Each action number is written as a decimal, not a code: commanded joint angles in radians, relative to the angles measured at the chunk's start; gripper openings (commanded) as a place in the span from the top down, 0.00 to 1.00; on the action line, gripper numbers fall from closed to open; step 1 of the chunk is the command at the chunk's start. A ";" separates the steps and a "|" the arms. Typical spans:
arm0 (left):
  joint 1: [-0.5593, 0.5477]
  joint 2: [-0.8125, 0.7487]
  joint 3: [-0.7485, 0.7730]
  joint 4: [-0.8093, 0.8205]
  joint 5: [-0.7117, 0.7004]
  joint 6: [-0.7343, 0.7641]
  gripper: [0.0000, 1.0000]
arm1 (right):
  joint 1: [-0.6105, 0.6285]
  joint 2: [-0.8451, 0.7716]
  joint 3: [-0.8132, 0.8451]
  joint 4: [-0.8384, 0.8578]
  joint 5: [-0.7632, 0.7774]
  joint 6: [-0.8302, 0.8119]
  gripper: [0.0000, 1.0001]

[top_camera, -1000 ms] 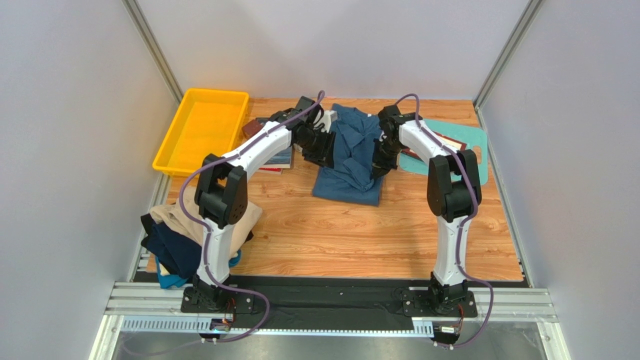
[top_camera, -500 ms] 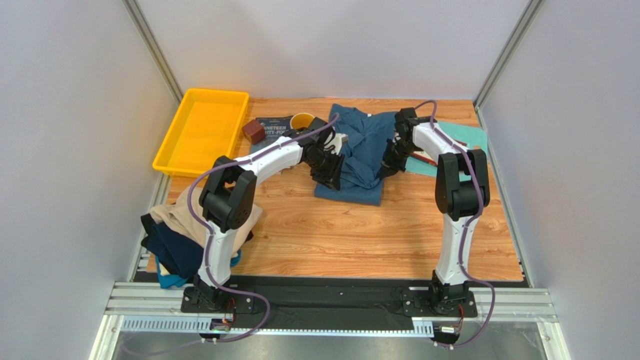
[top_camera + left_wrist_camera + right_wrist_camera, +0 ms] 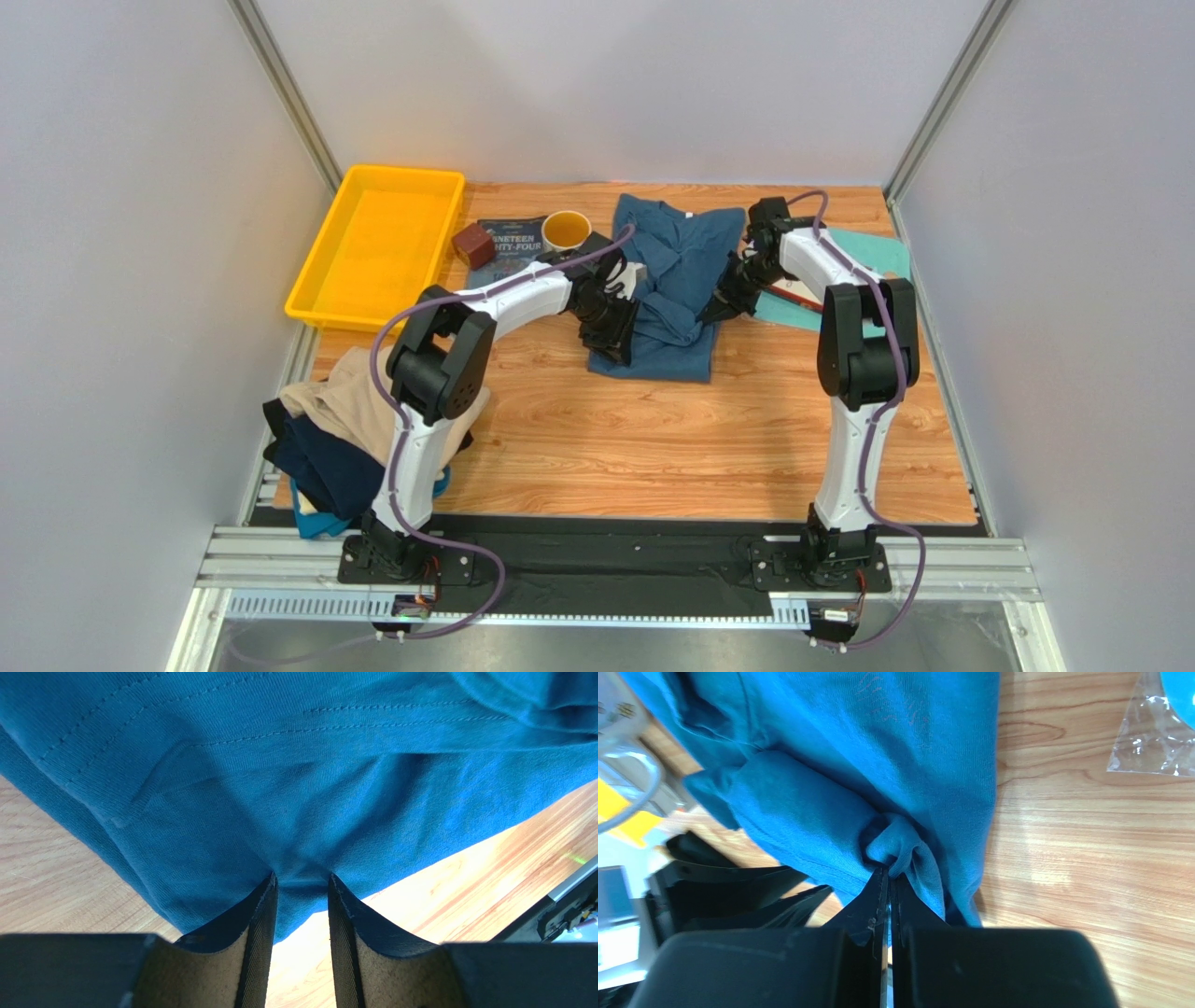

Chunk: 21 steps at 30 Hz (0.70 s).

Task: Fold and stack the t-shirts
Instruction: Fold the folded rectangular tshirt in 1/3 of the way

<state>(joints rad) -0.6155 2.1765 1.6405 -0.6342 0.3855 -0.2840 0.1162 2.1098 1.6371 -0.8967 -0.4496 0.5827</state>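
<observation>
Early yet: teal-blue t-shirt (image 3: 671,287) lies part-folded on the far worktop (image 3: 631,434), right end effector (image 3: 887,873) clamped on it, left end effector (image 3: 302,877) apart at its hem; other t-shirts (image 3: 320,420) sit heaped, unfolded, near-left.

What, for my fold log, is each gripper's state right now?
Left gripper: open, tips at the teal-blue t-shirt.
Right gripper: shut on the teal-blue t-shirt.

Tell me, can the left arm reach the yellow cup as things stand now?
Probably yes. The yellow cup stands just beyond the left arm's wrist with nothing between, but its fingers sit at the teal t-shirt's edge and must back off first.
</observation>
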 commanded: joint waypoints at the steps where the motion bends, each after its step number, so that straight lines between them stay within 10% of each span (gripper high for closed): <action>1: -0.021 0.002 -0.047 -0.044 -0.017 0.009 0.61 | -0.033 0.007 0.035 0.058 -0.075 0.080 1.00; 21: -0.073 -0.007 -0.094 -0.101 -0.023 0.068 0.62 | -0.102 0.056 0.081 0.163 -0.153 0.293 1.00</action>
<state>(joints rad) -0.6540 2.1555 1.6009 -0.6292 0.3908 -0.2707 0.0227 2.1372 1.6527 -0.7956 -0.5701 0.8009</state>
